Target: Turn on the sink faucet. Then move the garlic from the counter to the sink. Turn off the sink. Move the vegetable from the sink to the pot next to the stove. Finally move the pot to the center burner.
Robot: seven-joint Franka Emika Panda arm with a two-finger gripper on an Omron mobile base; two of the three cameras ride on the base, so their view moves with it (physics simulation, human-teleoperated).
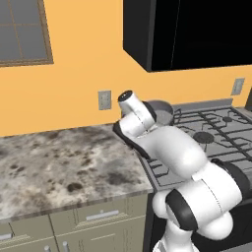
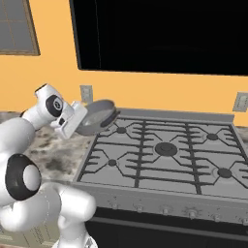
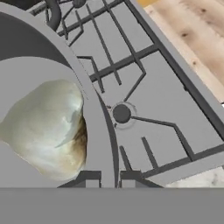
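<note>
Hand view: the gripper (image 3: pixel 106 176) shows as two dark tips close together, nearly shut on the grey rim of the pot (image 3: pixel 94 131), which curves up between them. Just to the left of the tips, inside the pot, lies the garlic (image 3: pixel 43 127), a pale lumpy bulb resting against the inner wall. To the right of the tips and below them spreads the stove (image 3: pixel 144 87), its dark grates meeting at a round burner (image 3: pixel 121 113); past its far edge runs a strip of wood floor (image 3: pixel 192 30). Right base view: the pot (image 2: pixel 97 115) is seen from outside as a shallow grey vessel, tilted, at the stove's (image 2: pixel 164 150) rear left corner, with the white hand (image 2: pixel 71 120) at its near rim; the tips themselves are hidden here, and the garlic cannot be seen. The centre burner (image 2: pixel 166 148) lies well to the right of the hand. Left base view: the arm (image 1: pixel 172 152) covers most of the pot (image 1: pixel 161 111), only its far rim showing beyond the wrist; the speckled desk (image 1: pixel 59 157) extends to the left of the hand.
</note>
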